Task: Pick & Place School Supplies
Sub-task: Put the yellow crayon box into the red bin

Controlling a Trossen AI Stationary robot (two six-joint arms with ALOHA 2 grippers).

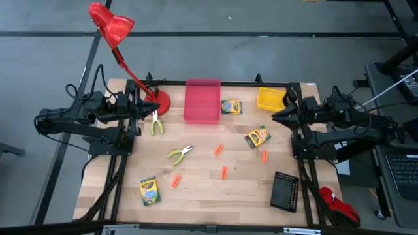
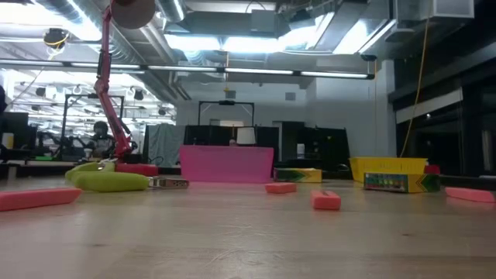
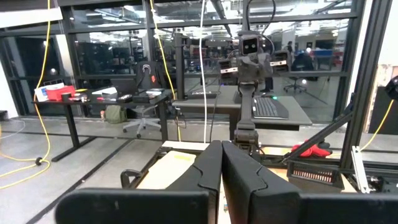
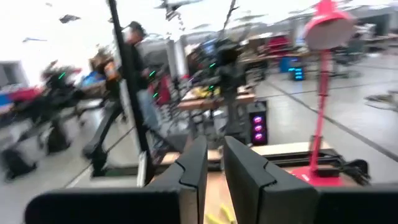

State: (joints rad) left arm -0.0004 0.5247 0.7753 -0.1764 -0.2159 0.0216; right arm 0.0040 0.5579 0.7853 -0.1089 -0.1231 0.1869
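Nothing has been picked up yet, and all the school things lie on the flat wooden desk (image 1: pixel 202 186). The left gripper (image 3: pixel 222 149) waits over the left edge of the desk with its fingers pressed together. The right gripper (image 4: pixel 215 146) waits over the right edge with a small gap between its fingers and nothing in it. There are three small yellow-and-green cardboard crayon boxes: one (image 1: pixel 231 106) by the back edge, one (image 1: pixel 258 137) toward the right side, and one (image 1: pixel 149 191) near the front left corner. They look light and stiff, so a pinch across the short sides should hold. There are four little orange stubby pieces (image 1: pixel 218 150) in the middle of the desk. They look tiny and light and may slip or roll, so grab one across its middle. There are two small metal pliers with lime-green handles (image 1: pixel 180 154), one in the middle and one (image 1: pixel 155 123) beside the red desk lamp (image 1: pixel 112 27). They are likely heavier, so grip where the handles meet.
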